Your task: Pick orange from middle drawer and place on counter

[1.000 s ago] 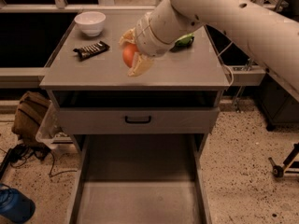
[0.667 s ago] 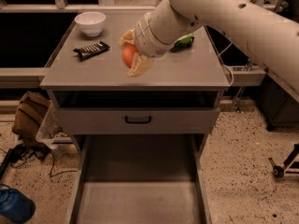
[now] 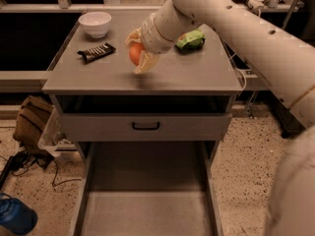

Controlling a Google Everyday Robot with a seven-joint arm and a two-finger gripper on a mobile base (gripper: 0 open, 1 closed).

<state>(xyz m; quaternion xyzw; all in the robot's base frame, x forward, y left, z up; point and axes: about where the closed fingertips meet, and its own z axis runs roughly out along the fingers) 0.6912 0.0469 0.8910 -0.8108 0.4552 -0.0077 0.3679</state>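
Observation:
My gripper (image 3: pixel 136 53) is shut on the orange (image 3: pixel 135 54), a small round orange fruit, and holds it just above the middle of the grey counter (image 3: pixel 98 75). The white arm reaches in from the upper right. The middle drawer (image 3: pixel 147 200) stands pulled out at the bottom of the view, its grey floor bare.
On the counter are a white bowl (image 3: pixel 95 23) at the back left, a dark snack bar (image 3: pixel 96 52) in front of it, and a green crinkled bag (image 3: pixel 191 39) behind the arm. A closed drawer front with a black handle (image 3: pixel 145 127) sits above the open drawer. Bags and a blue bottle (image 3: pixel 15 215) lie on the floor at the left.
The gripper with the orange has moved a little farther over the counter, toward its middle.

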